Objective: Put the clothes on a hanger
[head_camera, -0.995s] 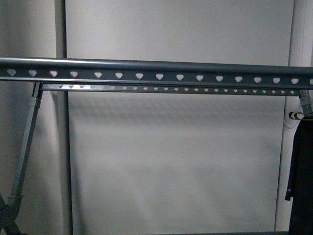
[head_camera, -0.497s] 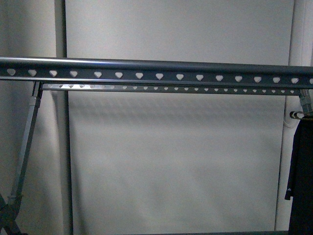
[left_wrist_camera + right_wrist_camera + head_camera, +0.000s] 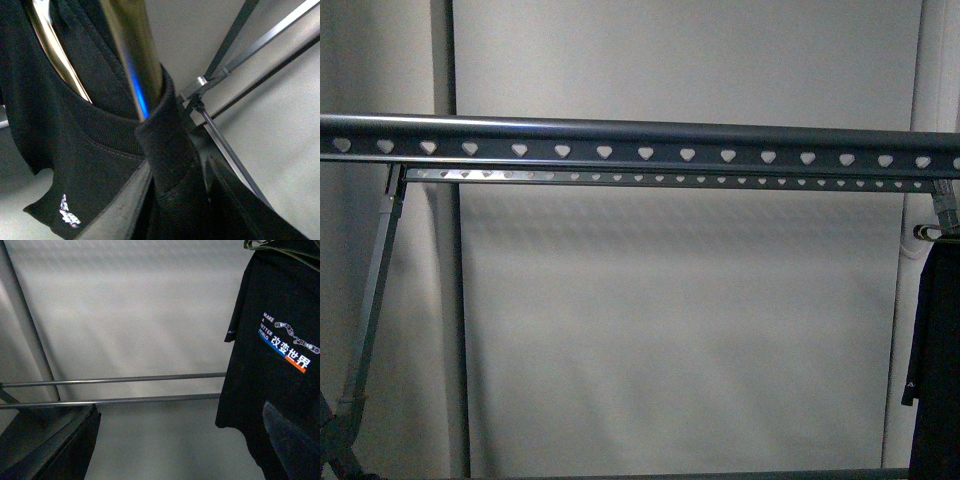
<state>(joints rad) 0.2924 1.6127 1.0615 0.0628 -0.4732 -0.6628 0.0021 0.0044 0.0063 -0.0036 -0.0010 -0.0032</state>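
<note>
The left claw (image 3: 175, 175) is narrow. Its two dark fingers (image 3: 125, 207) sit close on either side of the black neckband of one of the two T-shirts (image 3: 75, 150), where the cloth wraps a shiny arm of one of the two small hangers (image 3: 132, 60). That wrist is pressed right up against the garment's collar.

The right claw (image 3: 181, 410) is spread wide with nothing between its fingers (image 3: 55, 450). It stands back from the other shirt and faces the pale wall (image 3: 130, 315) and two thin horizontal rods (image 3: 125, 379).

In the front view the other printed shirt hangs at the far right, just below the right end of the one drying rack (image 3: 640, 135). Whether the hook rests on the rack I cannot tell. The near rail shows fifteen whole heart-shaped holes and part of a sixteenth. A second, paler rail (image 3: 660, 179) runs behind it, and one slanted leg (image 3: 375, 290) shows at the left.
</note>
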